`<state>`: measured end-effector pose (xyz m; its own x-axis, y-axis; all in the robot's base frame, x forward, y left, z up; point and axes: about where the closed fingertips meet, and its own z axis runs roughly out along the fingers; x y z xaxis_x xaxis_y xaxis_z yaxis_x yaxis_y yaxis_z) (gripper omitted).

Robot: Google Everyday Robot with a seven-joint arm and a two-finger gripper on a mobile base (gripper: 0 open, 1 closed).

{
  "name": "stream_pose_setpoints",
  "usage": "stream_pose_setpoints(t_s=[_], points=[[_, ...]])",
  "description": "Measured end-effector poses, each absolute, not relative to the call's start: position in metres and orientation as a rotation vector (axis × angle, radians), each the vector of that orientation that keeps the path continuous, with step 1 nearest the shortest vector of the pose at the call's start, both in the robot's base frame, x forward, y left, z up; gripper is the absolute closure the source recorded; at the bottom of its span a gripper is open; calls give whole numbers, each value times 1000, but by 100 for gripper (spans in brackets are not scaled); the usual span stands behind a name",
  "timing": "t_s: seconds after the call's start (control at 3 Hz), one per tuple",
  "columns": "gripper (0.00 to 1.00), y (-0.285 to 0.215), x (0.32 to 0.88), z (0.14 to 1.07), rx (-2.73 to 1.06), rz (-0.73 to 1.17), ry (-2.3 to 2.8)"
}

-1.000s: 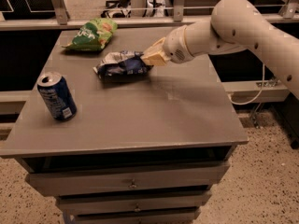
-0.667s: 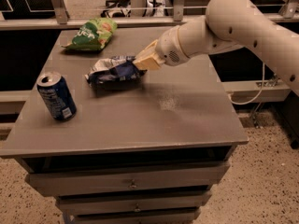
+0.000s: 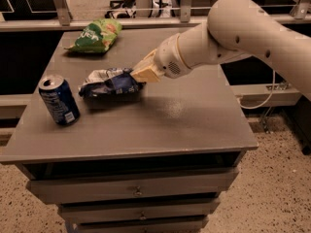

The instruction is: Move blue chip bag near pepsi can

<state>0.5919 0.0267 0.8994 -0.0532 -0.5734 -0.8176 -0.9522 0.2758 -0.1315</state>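
Note:
The blue chip bag (image 3: pixel 111 83), crinkled dark blue and white foil, is held just above the grey table top (image 3: pixel 160 125), left of centre. My gripper (image 3: pixel 138 74) is shut on the bag's right end, reaching in from the right on the white arm (image 3: pixel 233 33). The pepsi can (image 3: pixel 59 100), blue with a silver top and a white label patch, stands upright near the table's left front edge, a short gap to the left of the bag.
A green chip bag (image 3: pixel 96 35) lies at the table's back left. A rail (image 3: pixel 146 21) runs behind the table. Drawers (image 3: pixel 138 191) sit under the table top. A speckled floor (image 3: pixel 277 188) lies to the right.
My gripper has carried the blue chip bag to the left and toward the front, closer to the pepsi can. The can and the green bag have not moved.

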Motion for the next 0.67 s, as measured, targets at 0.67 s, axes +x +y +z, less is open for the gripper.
stream_pose_setpoints(t_s=[0.67], points=[[62, 26, 565, 892, -1379, 584, 1799]])
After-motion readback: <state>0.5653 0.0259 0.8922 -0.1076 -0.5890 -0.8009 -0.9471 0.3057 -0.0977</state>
